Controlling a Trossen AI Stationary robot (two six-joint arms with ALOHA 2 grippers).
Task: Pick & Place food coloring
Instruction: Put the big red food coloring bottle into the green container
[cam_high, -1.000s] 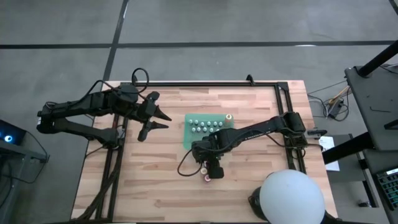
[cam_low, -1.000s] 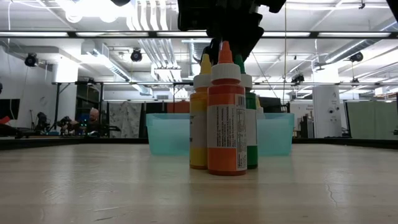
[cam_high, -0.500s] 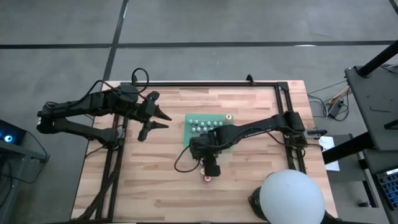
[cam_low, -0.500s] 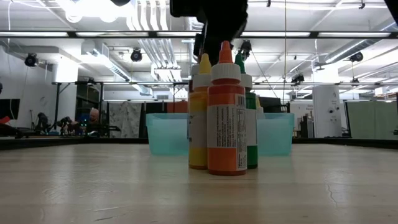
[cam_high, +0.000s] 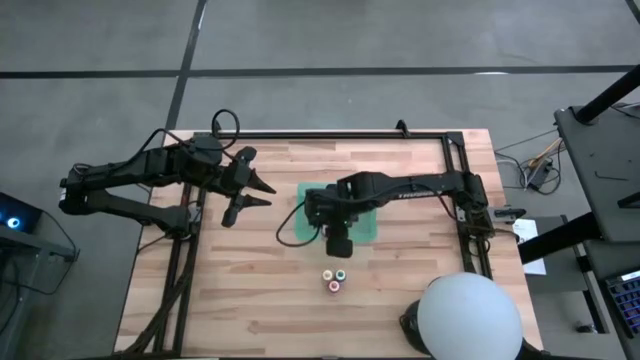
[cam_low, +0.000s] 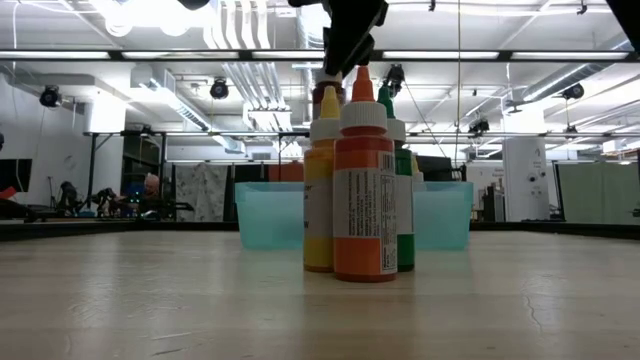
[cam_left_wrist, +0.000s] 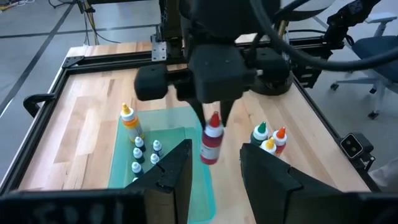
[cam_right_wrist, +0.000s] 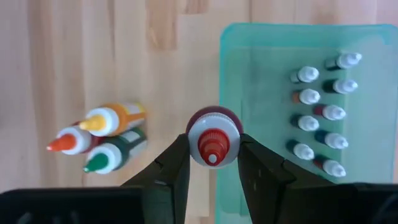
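Hanging upright by its cap, the red food coloring bottle (cam_right_wrist: 212, 140) sits pinched in the right gripper (cam_right_wrist: 211, 163) at frame centre, above the teal tray's (cam_right_wrist: 267, 180) edge, the three standing bottles (cam_right_wrist: 99, 137) to its left.

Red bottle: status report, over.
Right pincer shut on red bottle, lifted at green tray's edge. Left pincer open, waiting aside. Three bottles standing on the table. Nothing obstructing.

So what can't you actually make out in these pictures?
- High view: the right claw and its arm cover the green tray, hiding the tiny bottles.
- Low view: the orange bottle blocks most of the yellow bottle and green bottle; its label print is too small to read.
- Left wrist view: the left claw crops the tray's near end.
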